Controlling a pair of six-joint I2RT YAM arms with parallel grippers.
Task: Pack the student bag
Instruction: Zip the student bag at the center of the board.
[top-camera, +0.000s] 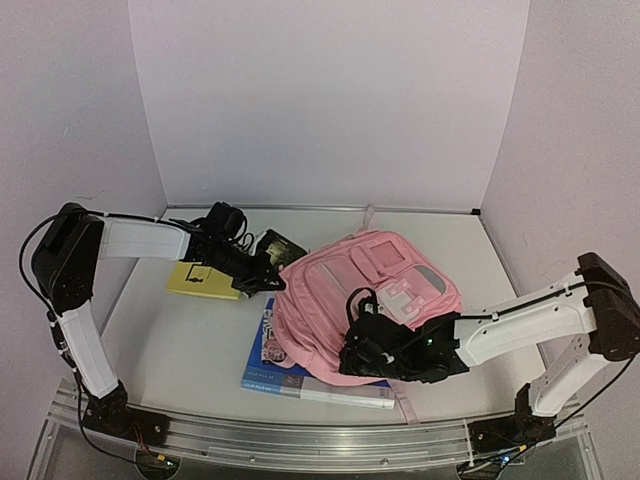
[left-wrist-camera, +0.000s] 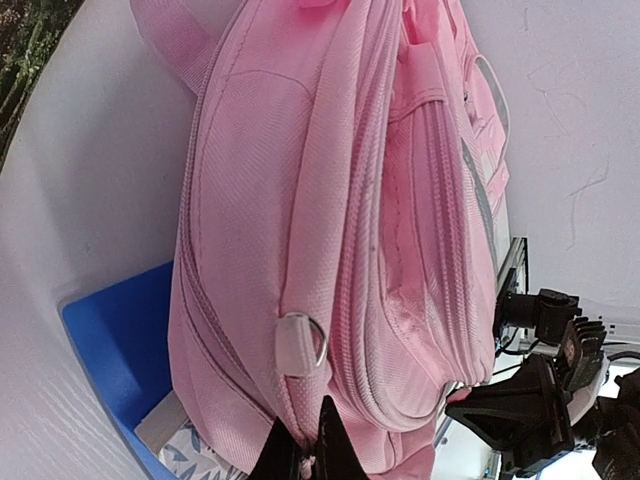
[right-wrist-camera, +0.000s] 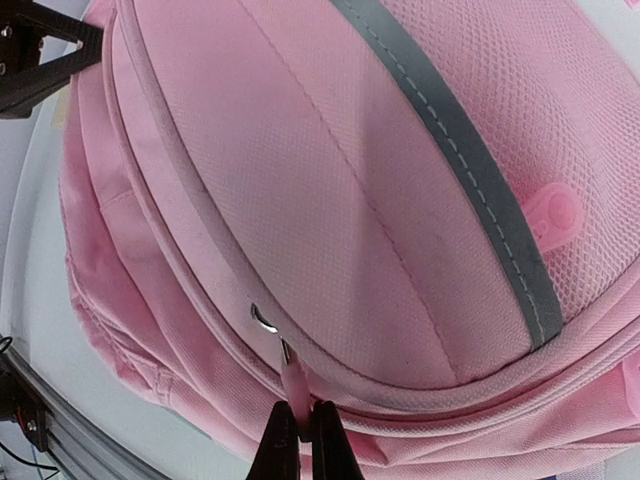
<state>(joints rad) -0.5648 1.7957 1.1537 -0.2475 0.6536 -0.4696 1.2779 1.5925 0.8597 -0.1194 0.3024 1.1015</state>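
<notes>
Bag: the pink student bag (top-camera: 365, 305) lies flat in the middle of the table (top-camera: 180, 340), front pockets up, its near end resting on a blue book (top-camera: 275, 372).
Left gripper: your left gripper (top-camera: 268, 281) is at the bag's 9 o'clock side. Its tips are squeezed tight on a bit of pink at the side seam, just below a small metal ring tab (left-wrist-camera: 301, 344).
Right gripper: your right gripper (top-camera: 350, 357) is at the bag's 6 o'clock edge. It is closed tight on the pink zipper pull (right-wrist-camera: 296, 383).
Step now: looks like opening the zipper.
How to do it well: pull the tab slowly along the zipper line, not up. Hold the left side steady so the bag cannot slide.
Watch out: the tab is small and may slip out.
Waiting things: a yellow book (top-camera: 203, 281) and a dark thing (top-camera: 280, 246) lie at 10 o'clock.
</notes>
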